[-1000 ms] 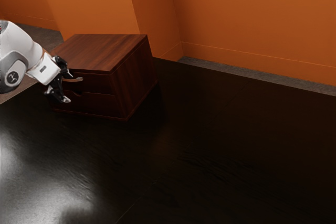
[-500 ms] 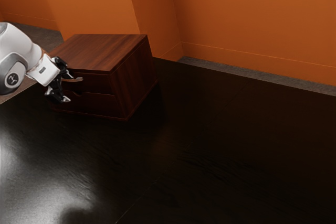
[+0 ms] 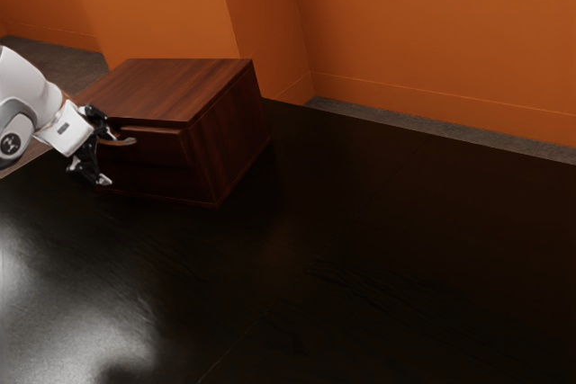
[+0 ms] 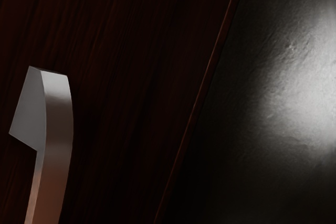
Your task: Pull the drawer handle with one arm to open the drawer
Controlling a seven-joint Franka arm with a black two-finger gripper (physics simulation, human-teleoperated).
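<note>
A dark wooden cabinet (image 3: 176, 87) stands on the floor at the exterior view's left. Its upper drawer (image 3: 153, 143) sticks out a little from the cabinet front toward the arm. My black gripper (image 3: 106, 143) is at the drawer's silver handle (image 3: 124, 141), open, with one finger above the bar and one below. In the wrist view the silver handle (image 4: 50, 145) curves off the dark wood drawer front (image 4: 131, 77) close under my hand.
The glossy black floor (image 3: 360, 258) spreads wide to the exterior view's right and front. Orange walls (image 3: 432, 24) stand behind the cabinet. A lower drawer (image 3: 157, 179) sits shut under the upper one. Beside the wood, the wrist view shows floor (image 4: 278, 108).
My gripper has moved toward the exterior view's left with the handle, and the upper drawer has slid out a little from the cabinet.
</note>
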